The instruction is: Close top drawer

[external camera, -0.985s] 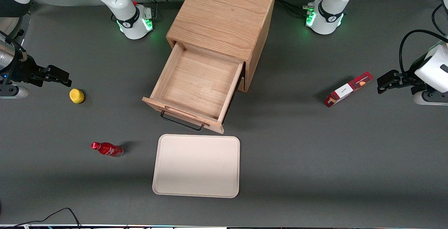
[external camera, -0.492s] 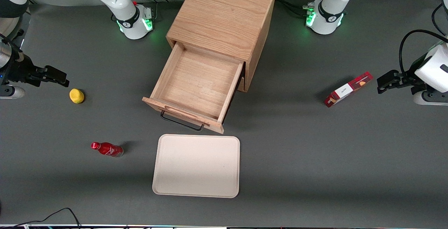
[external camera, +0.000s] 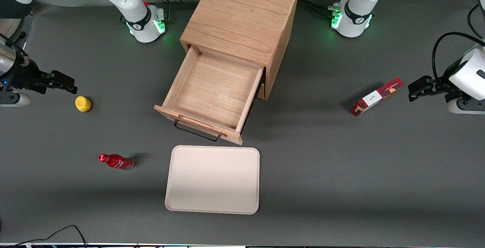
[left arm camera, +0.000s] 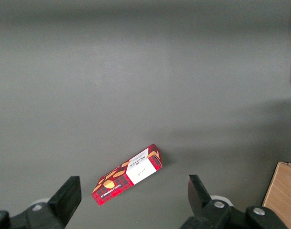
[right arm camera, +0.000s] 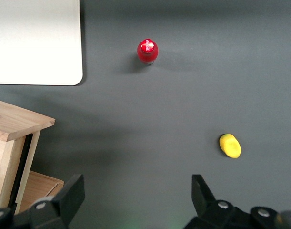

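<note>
The top drawer (external camera: 212, 89) stands pulled far out of the light-oak cabinet (external camera: 238, 17), and its shallow box is empty. Its black wire handle (external camera: 197, 132) faces the front camera. A corner of the drawer front (right arm camera: 16, 121) shows in the right wrist view. My right gripper (external camera: 68, 83) hangs open above the table toward the working arm's end, well apart from the drawer. It is much higher than a yellow lemon (external camera: 83, 103) and holds nothing. In the right wrist view the gripper (right arm camera: 135, 191) has its fingers spread wide over bare table.
A cream tray (external camera: 212, 180) lies in front of the drawer, nearer the front camera. A red bottle (external camera: 115, 161) lies beside the tray, toward the working arm's end. A red snack box (external camera: 377, 96) sits toward the parked arm's end. The lemon (right arm camera: 229, 145) and the bottle (right arm camera: 147, 51) also appear in the right wrist view.
My right gripper shifted a little away from the cabinet half a second ago and is back near its earlier spot. The drawer and the other objects have not moved.
</note>
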`<state>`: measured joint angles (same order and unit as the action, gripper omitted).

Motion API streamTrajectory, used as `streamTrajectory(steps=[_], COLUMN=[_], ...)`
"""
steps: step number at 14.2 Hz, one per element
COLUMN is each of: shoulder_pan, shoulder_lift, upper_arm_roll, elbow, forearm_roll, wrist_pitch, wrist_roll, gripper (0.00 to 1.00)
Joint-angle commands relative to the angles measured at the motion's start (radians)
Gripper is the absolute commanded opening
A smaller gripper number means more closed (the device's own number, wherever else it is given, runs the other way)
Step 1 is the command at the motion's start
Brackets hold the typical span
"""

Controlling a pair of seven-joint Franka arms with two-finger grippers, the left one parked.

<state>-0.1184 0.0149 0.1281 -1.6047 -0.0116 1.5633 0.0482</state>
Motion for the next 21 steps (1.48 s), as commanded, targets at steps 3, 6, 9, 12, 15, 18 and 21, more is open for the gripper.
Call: streamTrajectory(steps=[3,6,9,12,15,18,21], shoulder_pan=[0.000,-0.006,-0.006,0.022,0.025,0.025,0.029], shoulder_lift=[0.000,-0.003,-0.007,0.014,0.118,0.195,0.230], upper_arm_roll=[0.002,0.002,0.002,0.033,0.138,0.244,0.396], elbow=[0.019,0.017,0.023,0.061,0.228,0.296,0.324], forearm_roll=[0.002,0.010,0.016,0.033,0.010,-0.010,-0.134], wrist_pitch=[-0.012,-0.012,-0.020,-0.019,-0.029,-0.054,-0.055], wrist_roll=[0.018,0.010,0.007,0.022,0.022,0.071,0.165], gripper=[1.00,1.00,1.00,1.00,1.00,1.00,1.00])
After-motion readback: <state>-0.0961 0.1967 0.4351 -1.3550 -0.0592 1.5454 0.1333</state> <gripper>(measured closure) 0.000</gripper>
